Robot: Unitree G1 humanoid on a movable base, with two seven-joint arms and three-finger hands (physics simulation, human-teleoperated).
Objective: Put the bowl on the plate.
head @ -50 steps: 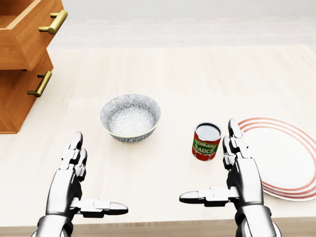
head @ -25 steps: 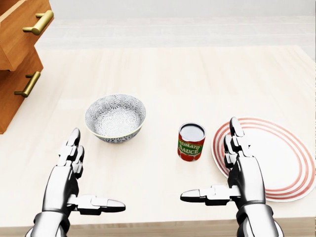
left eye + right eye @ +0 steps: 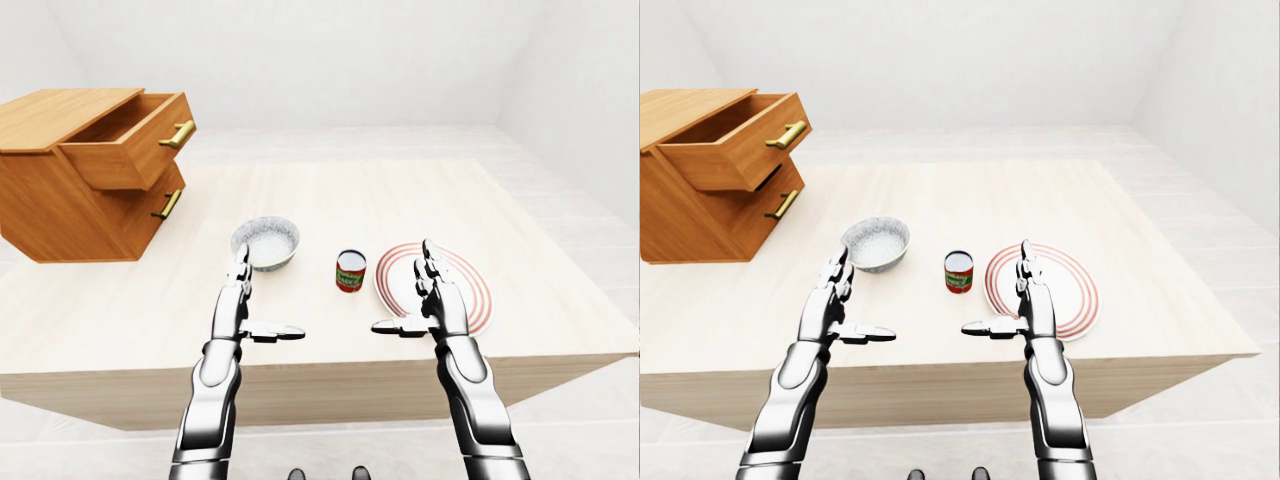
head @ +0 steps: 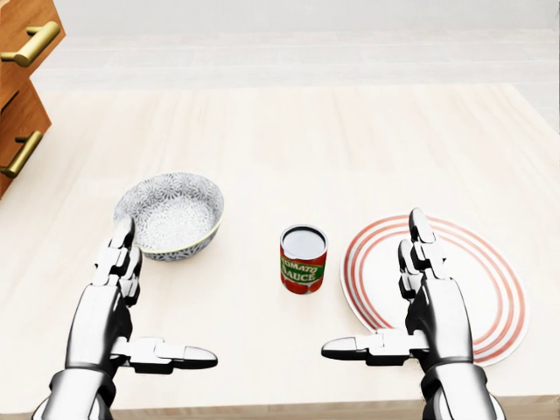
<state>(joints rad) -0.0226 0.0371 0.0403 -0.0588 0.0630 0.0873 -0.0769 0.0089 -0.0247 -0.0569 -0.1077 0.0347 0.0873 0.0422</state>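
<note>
A grey patterned bowl [image 4: 171,214] sits upright on the pale wooden table at the left of the head view. A white plate with red rings [image 4: 455,289] lies at the right. My left hand [image 4: 140,306] hovers open just below the bowl, its fingertips near the rim, thumb stretched sideways. Over the plate's middle and near edge my right hand [image 4: 394,302] is open too, covering part of the rim. Neither hand holds anything.
A tomato sauce can [image 4: 303,259] stands between bowl and plate. A wooden drawer chest [image 3: 95,170] with its top drawer pulled out occupies the table's left end. The table's near edge [image 3: 330,365] runs just under my wrists.
The whole view has shifted: bowl, can, plate and chest all slid left in the head view, so the camera moved right. Both hands keep the same open pose.
</note>
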